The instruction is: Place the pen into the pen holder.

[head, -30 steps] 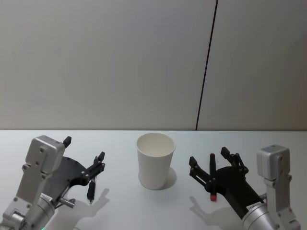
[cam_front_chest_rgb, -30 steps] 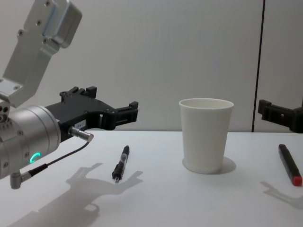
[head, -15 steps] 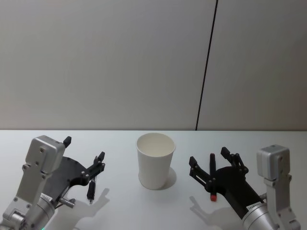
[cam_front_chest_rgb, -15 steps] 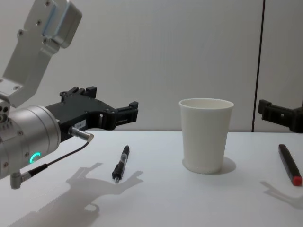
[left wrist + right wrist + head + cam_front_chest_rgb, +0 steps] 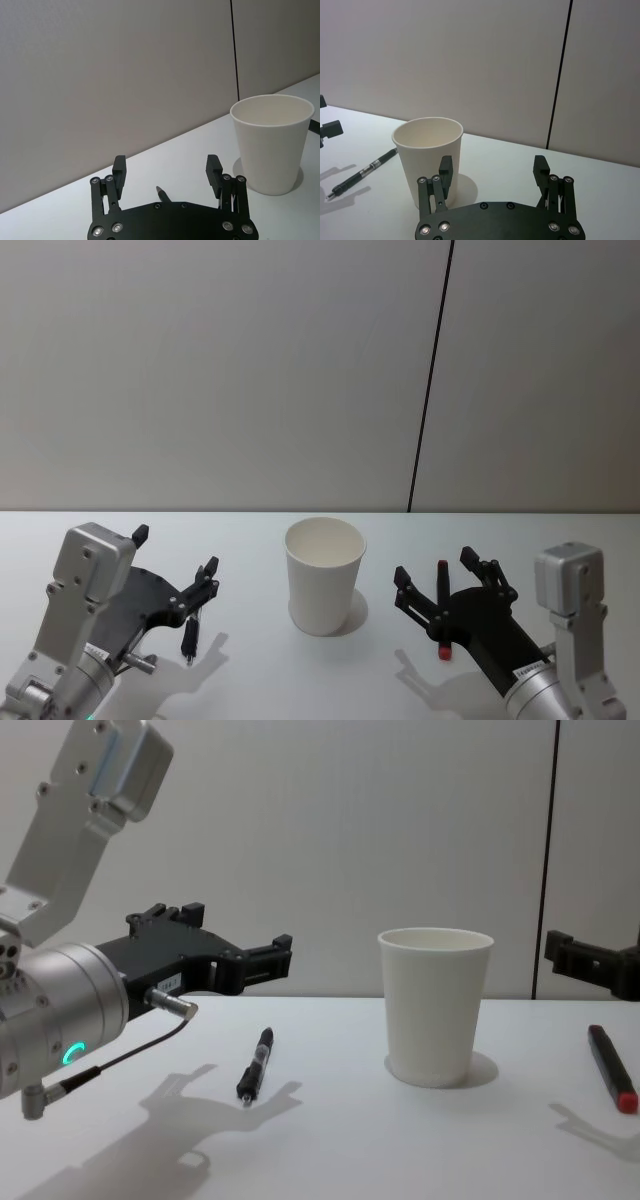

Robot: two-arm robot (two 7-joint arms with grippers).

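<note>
The left gripper [image 5: 176,550] and right gripper [image 5: 434,566] hover empty, fingers apart. The black pen [image 5: 255,1065] is likely light, rigid and slippery: grip mid-barrel. The pen holder [image 5: 435,1005], being paper, would tip easily.

A plain white table [image 5: 400,1150] carries three things. The pen holder [image 5: 434,1005], a white paper cup, stands upright near the middle. A black pen [image 5: 255,1064] lies flat to the robot's left of it, well apart. A red-tipped pen [image 5: 612,1066] lies flat to its right, also apart, with its red end toward the robot.
</note>
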